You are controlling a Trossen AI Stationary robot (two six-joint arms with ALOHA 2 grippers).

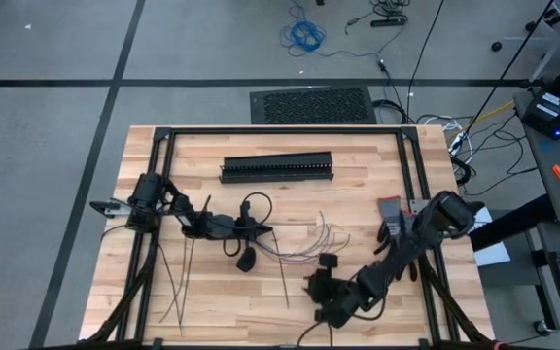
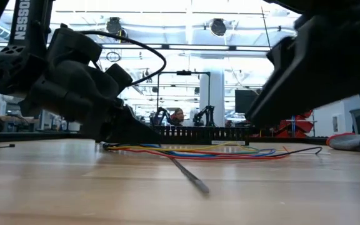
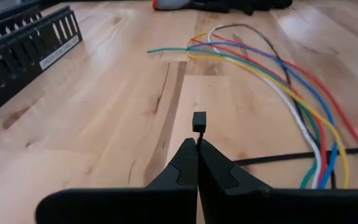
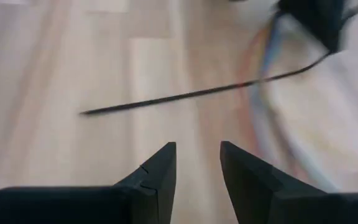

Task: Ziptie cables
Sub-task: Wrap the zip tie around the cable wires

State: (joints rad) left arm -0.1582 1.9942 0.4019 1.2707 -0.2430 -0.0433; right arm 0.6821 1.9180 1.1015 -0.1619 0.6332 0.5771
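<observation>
The cables (image 1: 309,243), a loose bundle of coloured wires, lie on the wooden table at mid right; they also show in the low view (image 2: 217,152) and the left wrist view (image 3: 278,81). Just left of them, my left gripper (image 1: 265,231) is shut on a thin dark ziptie (image 1: 282,267), whose strap runs toward the table's near edge. My right gripper (image 4: 197,149) is open with nothing between its fingers. It hovers over bare wood near the front edge (image 1: 311,290), beside that ziptie's strap (image 4: 197,93). My left gripper pinches the ziptie between its two fingertips, just behind the small square head (image 3: 199,120), which sticks out past the tips. The fingers come in low, slanting down from the table's left. The long strap (image 2: 189,175) trails toward the near edge and lies on the table.
A long black slotted duct (image 1: 277,167) lies at the far middle of the table. More zipties (image 1: 178,282) lie at the near left. A black frame (image 1: 163,156) runs around the tabletop. A grey and red object (image 1: 389,209) sits by my right arm.
</observation>
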